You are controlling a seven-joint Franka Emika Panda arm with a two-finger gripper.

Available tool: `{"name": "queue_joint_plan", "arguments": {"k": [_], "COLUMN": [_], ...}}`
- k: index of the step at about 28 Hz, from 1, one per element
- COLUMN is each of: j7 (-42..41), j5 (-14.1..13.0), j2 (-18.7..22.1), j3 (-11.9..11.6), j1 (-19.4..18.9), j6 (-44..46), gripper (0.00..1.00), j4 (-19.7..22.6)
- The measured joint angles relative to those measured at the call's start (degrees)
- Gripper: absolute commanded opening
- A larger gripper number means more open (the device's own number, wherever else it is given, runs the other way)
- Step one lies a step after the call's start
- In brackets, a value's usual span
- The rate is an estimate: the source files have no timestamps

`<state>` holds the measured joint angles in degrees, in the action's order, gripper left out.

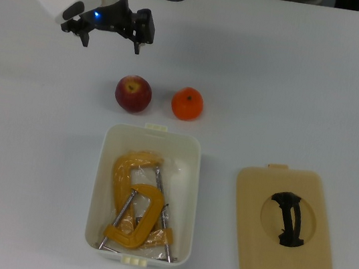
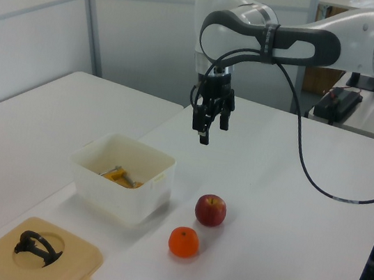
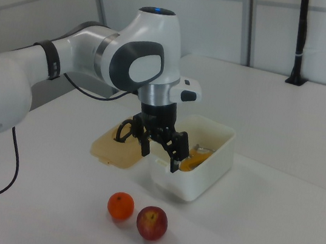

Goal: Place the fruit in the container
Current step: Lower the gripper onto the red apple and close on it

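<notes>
Top view, left to right: the gripper [image 1: 110, 43] hangs above the white table [image 1: 309, 79] with its fingers spread apart and nothing between them, up and to the top view's left of the fruit. Below it sit the red apple [image 1: 133, 94] and, just beside it toward the top view's right, the orange [image 1: 187, 104], both on the bare table near the short end of the white container [image 1: 193, 177]. Neither fruit is in the tub, so the task looks to be at its start: the approach to a first pick. The apple lies nearer the gripper; the next move likely calls for coming down over it with fingers either side, then carrying it across the rim. Inside the tub lie yellow C-clamps [image 1: 134, 202], which take up much of the floor, so the drop will want a free corner. Farther right rests the tan lid [image 1: 244, 246] with its black handle [image 1: 288, 220]. In the right view the arm hides part of the lid, and in the left view the clamps are mostly hidden by the tub's wall.
</notes>
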<state>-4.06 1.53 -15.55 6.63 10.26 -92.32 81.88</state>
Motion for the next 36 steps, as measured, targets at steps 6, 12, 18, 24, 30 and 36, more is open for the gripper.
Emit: {"name": "queue_joint_plan", "arguments": {"k": [6,12,18,24,30,36], "j7": [-5.99,-7.92,-8.2,-8.2,-8.21,-7.71], "j5": [0.07,0.07,0.06,0.06,0.07,3.68], "j2": [5.54,14.59,17.55,15.59,10.63,6.78], "j3": [-0.14,-0.15,-0.1,0.44,0.85,0.9], "j1": [0.31,0.64,0.63,0.39,-1.58,-3.74], "j6": [-0.14,-4.08,-10.53,-21.85,-27.12,-28.91], "gripper": [1.0,1.0,1.0,1.0,1.0,1.0], "j4": [5.31,15.13,22.11,29.18,30.96,30.91]}}
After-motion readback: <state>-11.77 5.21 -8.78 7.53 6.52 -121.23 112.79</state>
